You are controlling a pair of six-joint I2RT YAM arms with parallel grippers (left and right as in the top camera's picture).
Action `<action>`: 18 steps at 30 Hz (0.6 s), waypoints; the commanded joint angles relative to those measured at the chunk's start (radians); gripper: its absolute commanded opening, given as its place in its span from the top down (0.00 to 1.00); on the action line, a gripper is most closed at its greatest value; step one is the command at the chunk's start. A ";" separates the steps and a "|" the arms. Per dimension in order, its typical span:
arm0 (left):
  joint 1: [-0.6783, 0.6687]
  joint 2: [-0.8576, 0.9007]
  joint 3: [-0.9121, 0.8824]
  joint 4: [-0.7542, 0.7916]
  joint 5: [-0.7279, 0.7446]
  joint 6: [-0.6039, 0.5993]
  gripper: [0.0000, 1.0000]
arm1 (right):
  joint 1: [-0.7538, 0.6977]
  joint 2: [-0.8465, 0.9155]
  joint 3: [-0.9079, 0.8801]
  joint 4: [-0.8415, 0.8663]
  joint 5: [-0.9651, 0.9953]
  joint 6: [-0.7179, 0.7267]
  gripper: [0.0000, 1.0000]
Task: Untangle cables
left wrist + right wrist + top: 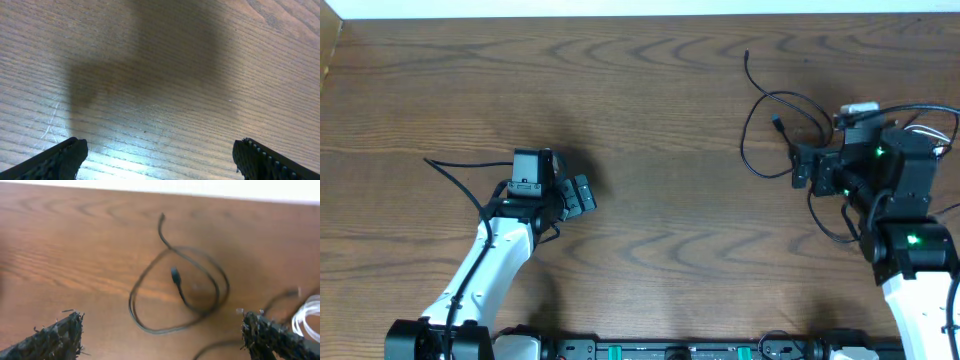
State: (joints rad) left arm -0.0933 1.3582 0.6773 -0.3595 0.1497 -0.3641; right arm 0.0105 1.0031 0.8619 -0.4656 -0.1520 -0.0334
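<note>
Cables (775,125): bunched at the far right of the table (660,80), around and partly under the right arm; none near the middle.
Black loop: in the right wrist view one black cable (132,297) curls into a loose ring that crosses over itself, one plug end lying inside the ring and the other end trailing toward the far edge.
White cord (306,314): a pale coil just shows at the right edge of that view, beside more black strands; whether they are knotted together I can't make out.
Left side: a thin black line (450,172) runs out from under the left arm; cable or arm wiring, I can't tell.
Right gripper (802,165): jaws spread wide, nothing between them, hovering short of the loop with its fingers aimed at it.
Left gripper (582,193): also spread wide and empty, over bare wood well apart from the pile.
Done so far: by the look of it, little or nothing; the cords overlap in one cluster.
Left to do: I'd say nearly all of it, meaning open out the ring, pull each black cord free, and lift the white one clear.
</note>
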 commanded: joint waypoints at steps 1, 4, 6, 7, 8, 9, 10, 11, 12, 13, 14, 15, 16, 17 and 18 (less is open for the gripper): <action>0.002 0.007 -0.013 -0.002 -0.020 0.015 0.02 | 0.011 -0.049 -0.037 0.075 -0.061 -0.084 0.01; 0.002 0.007 -0.013 -0.002 -0.020 0.015 0.02 | 0.028 -0.085 -0.076 0.137 -0.061 -0.092 0.01; 0.002 0.007 -0.013 -0.002 -0.021 0.015 0.02 | 0.045 -0.108 -0.109 0.187 -0.061 -0.103 0.01; 0.002 0.008 -0.013 -0.002 -0.020 0.015 0.02 | 0.051 -0.119 -0.126 0.207 -0.060 -0.103 0.01; 0.002 0.007 -0.013 -0.002 -0.020 0.015 0.02 | 0.057 -0.130 -0.144 0.231 -0.060 -0.103 0.01; 0.002 0.008 -0.013 -0.002 -0.021 0.015 0.02 | 0.065 -0.145 -0.171 0.261 -0.060 -0.103 0.01; 0.002 0.008 -0.013 -0.002 -0.021 0.015 0.02 | 0.069 -0.154 -0.187 0.279 -0.060 -0.103 0.01; 0.002 0.008 -0.013 -0.002 -0.020 0.015 0.02 | 0.073 -0.167 -0.211 0.306 -0.060 -0.103 0.01; 0.002 0.008 -0.013 -0.002 -0.021 0.015 0.02 | 0.077 -0.182 -0.240 0.336 -0.060 -0.103 0.01; 0.002 0.007 -0.013 -0.002 -0.021 0.015 0.02 | 0.078 -0.192 -0.257 0.354 -0.061 -0.103 0.01; 0.002 0.008 -0.013 -0.002 -0.021 0.015 0.02 | 0.080 -0.204 -0.278 0.376 -0.061 -0.103 0.01; 0.002 0.007 -0.013 -0.002 -0.021 0.015 0.02 | 0.081 -0.218 -0.301 0.399 -0.060 -0.103 0.01; 0.002 0.008 -0.013 -0.002 -0.020 0.015 0.02 | 0.081 -0.229 -0.318 0.415 -0.060 -0.103 0.01; 0.002 0.008 -0.013 -0.002 -0.020 0.015 0.02 | 0.081 -0.244 -0.338 0.436 -0.060 -0.103 0.01; 0.002 0.008 -0.013 -0.002 -0.021 0.015 0.02 | 0.081 -0.257 -0.355 0.455 -0.060 -0.103 0.01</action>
State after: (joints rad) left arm -0.0933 1.3582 0.6773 -0.3595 0.1501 -0.3641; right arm 0.0837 0.7879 0.5522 -0.0452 -0.2073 -0.1219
